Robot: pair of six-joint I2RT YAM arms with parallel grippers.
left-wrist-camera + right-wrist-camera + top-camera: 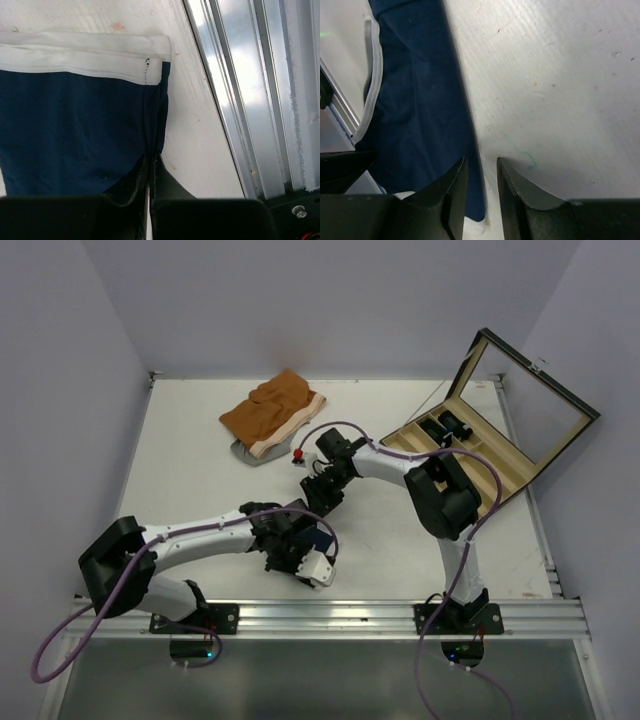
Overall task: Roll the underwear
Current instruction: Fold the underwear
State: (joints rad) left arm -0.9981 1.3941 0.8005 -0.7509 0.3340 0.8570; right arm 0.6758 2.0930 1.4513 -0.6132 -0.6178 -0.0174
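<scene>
Navy underwear (75, 135) lies flat, no roll formed; rolling all remains. Left gripper (151, 172) clamped on its edge. Right gripper (482, 175) narrowly apart astride the hem.

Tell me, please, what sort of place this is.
Probably a robotics lab cell: plain walls around a white table, the left arm and right arm bolted to a metal rail, shorts laid out.

White table (200, 480), navy underwear (75, 135), grey garment (247, 452), open wooden box (505, 480)
</scene>
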